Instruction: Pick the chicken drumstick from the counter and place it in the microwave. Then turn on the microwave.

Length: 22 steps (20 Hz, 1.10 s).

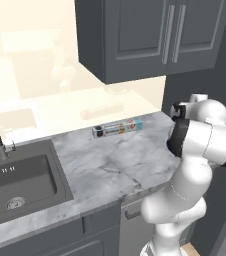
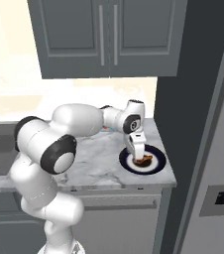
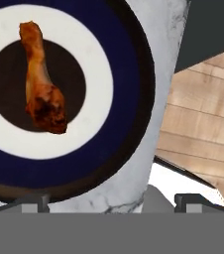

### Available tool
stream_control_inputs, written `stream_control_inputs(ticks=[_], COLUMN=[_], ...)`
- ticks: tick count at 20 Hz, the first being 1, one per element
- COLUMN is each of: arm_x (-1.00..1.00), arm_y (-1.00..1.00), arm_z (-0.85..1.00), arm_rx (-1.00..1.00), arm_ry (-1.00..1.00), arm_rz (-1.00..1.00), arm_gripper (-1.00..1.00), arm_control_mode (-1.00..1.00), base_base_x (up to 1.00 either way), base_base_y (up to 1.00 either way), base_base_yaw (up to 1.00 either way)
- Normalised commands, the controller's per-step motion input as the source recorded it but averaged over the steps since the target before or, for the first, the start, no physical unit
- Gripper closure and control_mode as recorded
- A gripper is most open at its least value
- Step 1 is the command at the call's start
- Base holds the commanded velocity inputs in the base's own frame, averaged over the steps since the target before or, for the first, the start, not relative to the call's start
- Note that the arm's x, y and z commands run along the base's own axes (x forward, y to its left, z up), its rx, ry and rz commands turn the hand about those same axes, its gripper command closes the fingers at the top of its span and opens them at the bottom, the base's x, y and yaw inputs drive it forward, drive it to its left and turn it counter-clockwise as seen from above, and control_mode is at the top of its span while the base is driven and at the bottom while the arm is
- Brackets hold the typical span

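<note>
Almost above the drumstick, but off to one side

The chicken drumstick (image 3: pixel 40 82) lies on a round plate (image 3: pixel 129 74) with a dark middle, a white ring and a dark blue rim. In the hand view its long side runs up and down. The thin bone end points to the top. The fat meaty end is at the bottom, nearer the fingers.

The plate sits on the marbled counter (image 2: pixel 101 163), close to the front edge and to the right end, next to a tall dark panel. Past the counter edge the hand view shows a wooden floor (image 3: pixel 203 124) far below.

The gripper (image 2: pixel 139 151) hangs over the plate and points down at it. In the right base view it looks very close to the drumstick, maybe just above it. I cannot tell if it touches. The two fingertips (image 3: pixel 32 202) are spread apart, one at each lower corner of the hand view, with nothing between them.

The drumstick is to the left of the middle between the fingers. I think the hand must slide that way before it goes down. The fingers then close across the thin width, which looks like the easy way to grab it.

In the left base view a long foil box (image 1: pixel 117 128) lies farther back on the counter, well apart from the plate.
</note>
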Motion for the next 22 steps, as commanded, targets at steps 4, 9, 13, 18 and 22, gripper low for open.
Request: stream_control_inputs(ticks=[4, 9, 13, 18, 22], arm_x=[0.17, 0.21, 0.25, 0.14, 0.16], arm_y=[-0.10, -0.07, -0.05, -0.17, -0.17], arm_z=[-0.23, -0.16, -0.08, -0.11, -0.14], arm_rx=[0.00, 0.00, 0.00, 0.00, 0.00], arm_ry=[0.00, 0.00, 0.00, 0.00, 0.00], arm_rz=[-0.03, -0.01, 0.00, 0.00, 0.00], arm_gripper=[-1.00, -1.00, -1.00, -1.00, -1.00], arm_control_mode=[-1.00, -1.00, -1.00, -1.00, -1.00], base_base_x=[0.00, 0.00, 0.00, 0.00, 0.00], base_base_y=[0.00, 0.00, 0.00, 0.00, 0.00], base_base_yaw=[0.00, 0.00, 0.00, 0.00, 0.00])
